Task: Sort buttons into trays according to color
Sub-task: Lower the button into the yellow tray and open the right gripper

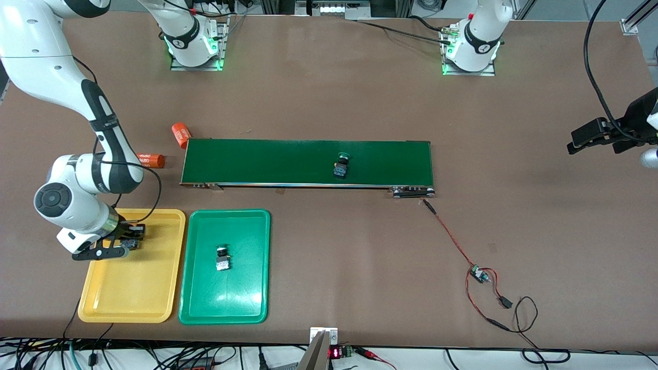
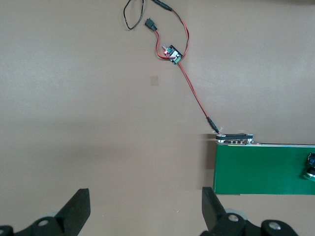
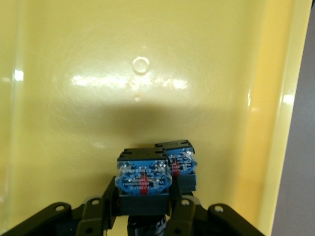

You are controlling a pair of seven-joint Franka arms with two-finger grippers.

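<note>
Over the shallow yellow plastic tray (image 1: pixel 139 288), the right gripper (image 1: pixel 126 241) has its fingers clamped on a black-bodied push-button switch (image 3: pixel 142 183). Right wrist view alone shows a second switch (image 3: pixel 181 164) touching it; neither cap colour is visible. One green-capped button (image 1: pixel 222 257) lies in the bright green plastic tray (image 1: pixel 200 308), another (image 1: pixel 341 165) on the long dark green conveyor belt (image 1: pixel 257 162). Left gripper (image 2: pixel 145 214) waits above the brown tabletop (image 1: pixel 334 103) near the belt end, fingers wide.

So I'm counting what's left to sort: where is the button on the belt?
In the front view, the green-capped button lies on the dark green conveyor belt, about midway along it.
</note>
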